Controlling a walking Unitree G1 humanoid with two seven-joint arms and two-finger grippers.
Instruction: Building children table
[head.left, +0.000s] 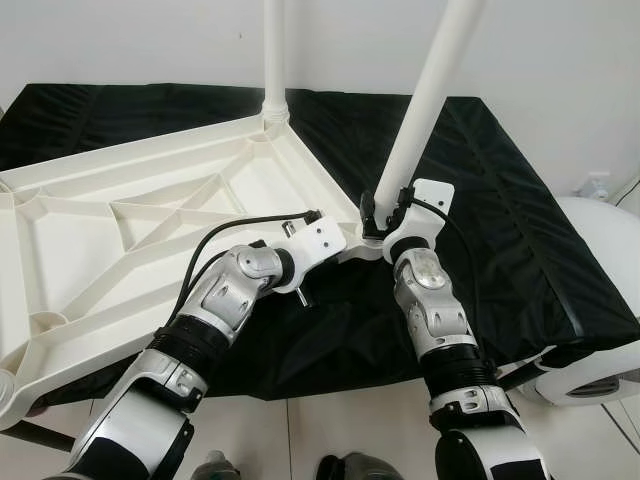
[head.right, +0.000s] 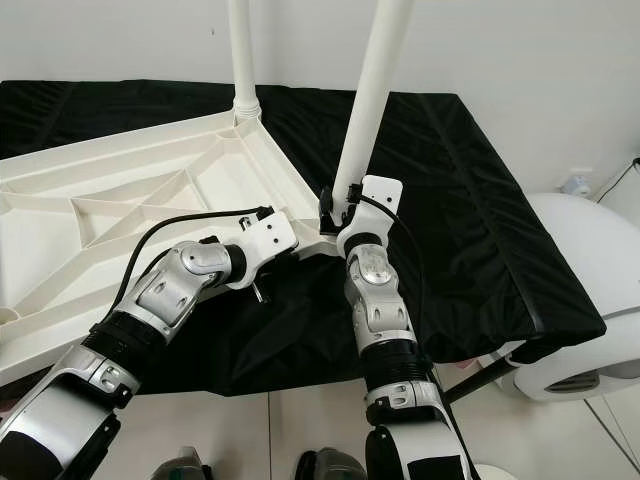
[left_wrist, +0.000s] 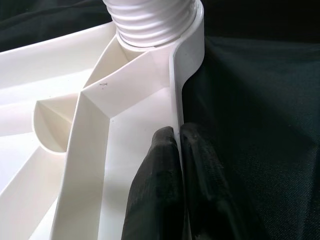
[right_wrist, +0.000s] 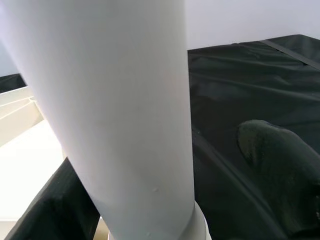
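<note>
Pinching the tabletop (head.left: 150, 215) rim, left gripper (left_wrist: 177, 137); right gripper (right_wrist: 165, 210) stands open around tilted leg (head.left: 425, 95).

Both arms are built from silver, rounded metal segments joined by black ribbed collars, widening into white and black shells nearest the body. Each wrist carries a flat white plastic bracket. A black cable loops from the left forearm to its bracket; a second black cable runs along the right wrist. Gripper fingers (left_wrist: 160, 190) are matte black with a textured surface.

upturned white tabletop (head.left: 150, 220), one upright leg (head.left: 274, 50), another tilted leg (head.left: 425, 95)
</note>
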